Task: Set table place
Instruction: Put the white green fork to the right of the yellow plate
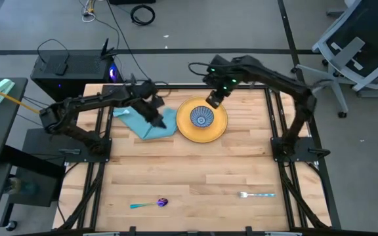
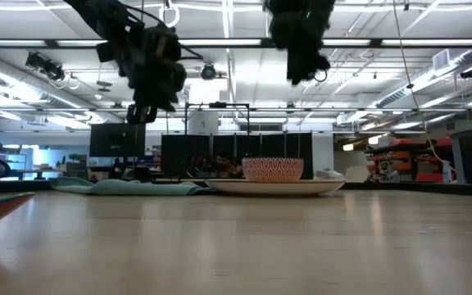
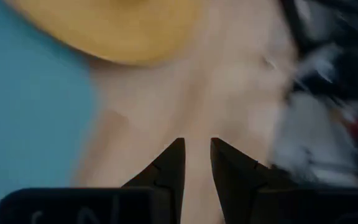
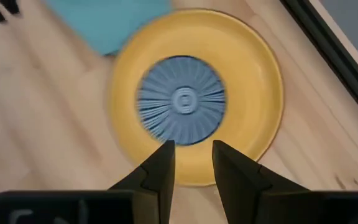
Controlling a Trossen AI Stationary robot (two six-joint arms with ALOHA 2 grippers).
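Both grippers hover empty, jaws apart, left gripper [image 1: 155, 113] over the napkin [image 1: 146, 122], right gripper [image 1: 213, 99] above the plate [image 1: 202, 119]; a low pass could nudge the bowl [image 1: 202, 118].

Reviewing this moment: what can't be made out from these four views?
- Napkin, high view: the left gripper and its arm cover part of it.
- Spoon and fork: tiny in the high view, absent from the others save for part of the spoon in the low view.
- Left wrist view: blurred; the plate is cut off by the edge.

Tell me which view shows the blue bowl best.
The right wrist view: the bowl shows whole from above, centred on the yellow plate. The high view shows it small, the low view only its side, the left wrist view not at all.
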